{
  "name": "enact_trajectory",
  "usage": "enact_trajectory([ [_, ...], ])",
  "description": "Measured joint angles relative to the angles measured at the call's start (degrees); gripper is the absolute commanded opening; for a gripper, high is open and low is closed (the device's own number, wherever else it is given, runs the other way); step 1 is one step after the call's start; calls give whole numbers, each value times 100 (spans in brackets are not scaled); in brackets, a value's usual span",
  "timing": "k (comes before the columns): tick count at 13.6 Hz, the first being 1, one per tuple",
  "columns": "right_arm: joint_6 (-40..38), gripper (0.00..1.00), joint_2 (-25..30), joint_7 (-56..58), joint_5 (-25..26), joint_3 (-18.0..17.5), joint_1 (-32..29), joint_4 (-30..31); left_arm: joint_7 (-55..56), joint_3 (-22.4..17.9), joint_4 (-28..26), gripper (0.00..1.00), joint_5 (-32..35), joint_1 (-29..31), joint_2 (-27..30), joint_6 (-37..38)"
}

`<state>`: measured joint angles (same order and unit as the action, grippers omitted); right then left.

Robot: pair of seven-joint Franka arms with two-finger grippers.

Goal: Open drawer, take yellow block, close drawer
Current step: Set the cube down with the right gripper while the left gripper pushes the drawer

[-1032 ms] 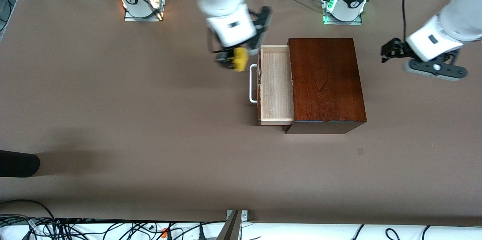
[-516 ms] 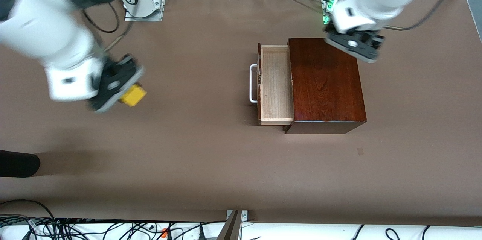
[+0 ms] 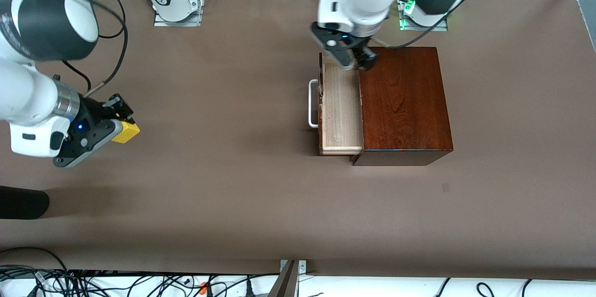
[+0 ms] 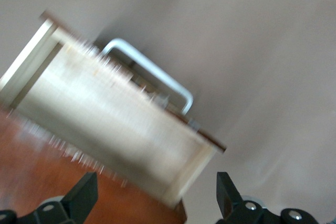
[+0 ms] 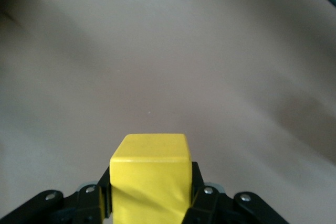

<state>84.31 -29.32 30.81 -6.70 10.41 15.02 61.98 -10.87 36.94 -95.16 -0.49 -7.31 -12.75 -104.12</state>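
Brown table fills the front view, where we see the drawer pulled out of the mahogany box with its white handle toward the right arm's end, the left gripper over the drawer's inner corner and the right gripper near that end, clamped on the yellow block. From the left wrist we see the pale drawer below two fingertips spread wide. From the right wrist we see the yellow block pinched between both fingers, over bare table.
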Motion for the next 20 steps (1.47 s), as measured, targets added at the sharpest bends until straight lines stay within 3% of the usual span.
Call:
enact_trajectory([
  [4,937,0,104,-423,-12,71,7,1003,-1447,41,22,100,92,-501,-781,-1253],
  [8,1181,0,357,-1057,-18,71,41,1579,-2437,44,28,100,1179,-880,-1366,-1947],
  [13,1460,0,512,-1756,-21,71,51,2257,-3013,-14,35,100,1852,-829,-1990,-2079],
  [17,2677,0,815,-2129,-20,48,70,3614,-3198,-94,11,100,1881,-791,-2200,-2068],
  [20,3855,0,862,-2549,176,-219,74,4466,-3532,-81,-35,100,1881,-607,-2212,-2041],
])
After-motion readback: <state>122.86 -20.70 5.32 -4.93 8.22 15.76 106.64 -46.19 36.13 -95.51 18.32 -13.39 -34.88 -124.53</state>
